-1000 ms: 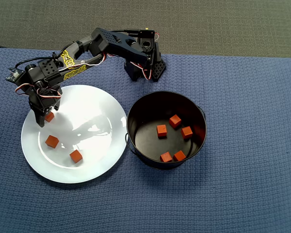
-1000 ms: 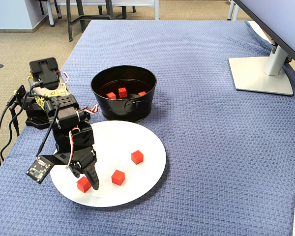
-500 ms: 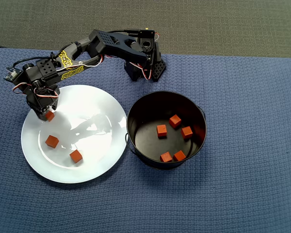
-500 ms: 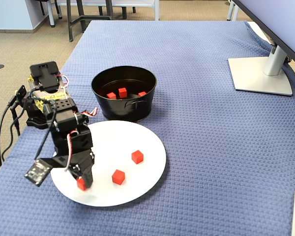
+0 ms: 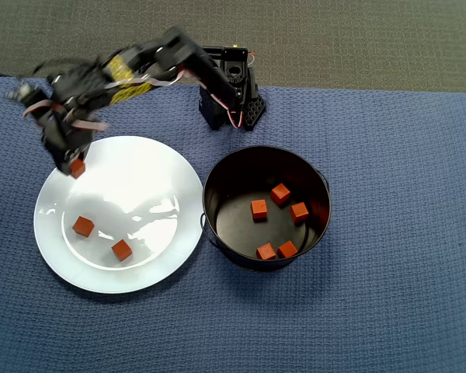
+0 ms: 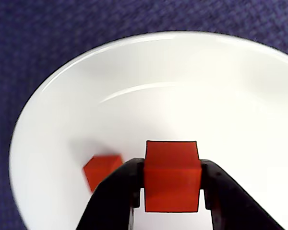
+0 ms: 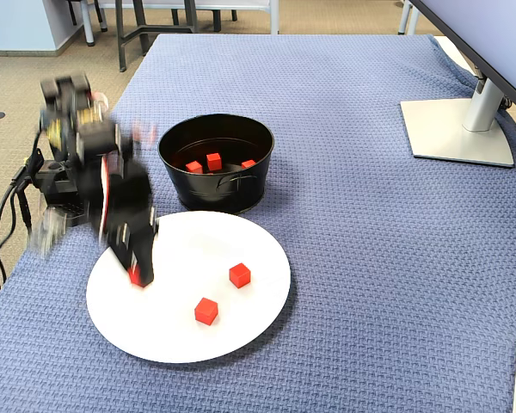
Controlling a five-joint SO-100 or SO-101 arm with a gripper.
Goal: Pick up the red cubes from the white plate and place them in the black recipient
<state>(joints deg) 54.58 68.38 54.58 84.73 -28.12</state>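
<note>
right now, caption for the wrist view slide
Gripper shut on a red cube above the white plate, another cube lying below.

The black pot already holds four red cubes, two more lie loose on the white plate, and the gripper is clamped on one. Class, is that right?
Not quite: the overhead view shows five red cubes in the black pot, not four. The rest stands: two loose cubes lie on the white plate, and the gripper is shut on one cube, clearest in the wrist view.
</note>
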